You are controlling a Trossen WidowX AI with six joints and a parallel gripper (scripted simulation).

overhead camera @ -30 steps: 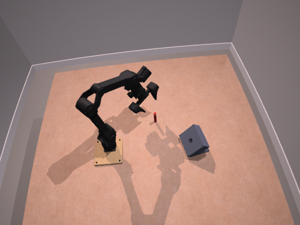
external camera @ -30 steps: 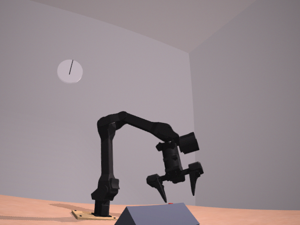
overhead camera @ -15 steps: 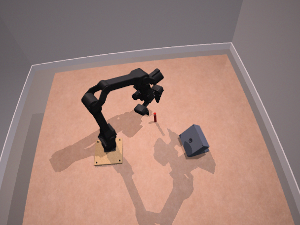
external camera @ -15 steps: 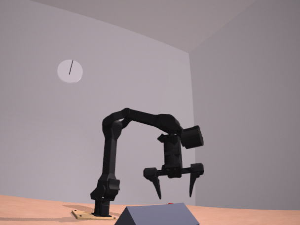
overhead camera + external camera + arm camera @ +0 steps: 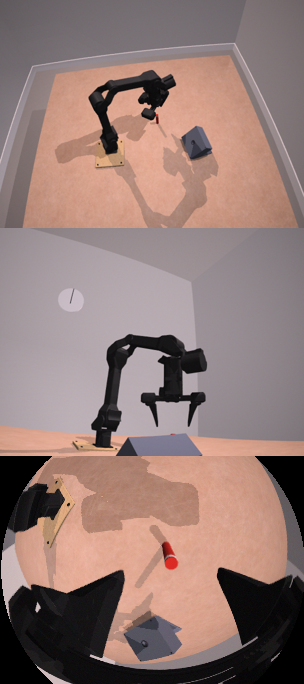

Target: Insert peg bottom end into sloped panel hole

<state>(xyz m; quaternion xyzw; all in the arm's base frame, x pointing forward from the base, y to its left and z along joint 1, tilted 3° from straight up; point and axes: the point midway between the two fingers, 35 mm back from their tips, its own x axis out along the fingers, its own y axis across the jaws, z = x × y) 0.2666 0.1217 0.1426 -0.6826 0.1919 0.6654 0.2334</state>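
Note:
A red round peg (image 5: pixel 157 120) (image 5: pixel 173 434) (image 5: pixel 170 562) with a pale ring near its top stands upright on the table. In the exterior view only its top shows above the panel. The blue-grey sloped panel (image 5: pixel 203 140) (image 5: pixel 162 445) (image 5: pixel 162 643) stands to the right of the peg in the top view. Its face has one dark round hole (image 5: pixel 193 142) (image 5: pixel 144 643); the exterior view does not show the hole. My gripper (image 5: pixel 172 426) (image 5: pixel 174 573) is wide open, empty and pointing down. It is above the peg, which appears between the two fingers in the wrist view, below the fingertips' height.
The arm stands on a yellow base plate (image 5: pixel 110 162) (image 5: pixel 87 447) (image 5: pixel 61 518) at the left of the peg in the top view. Walls surround the table. A round clock (image 5: pixel 67 300) hangs on the wall. Arm shadows fall across the table and around the panel.

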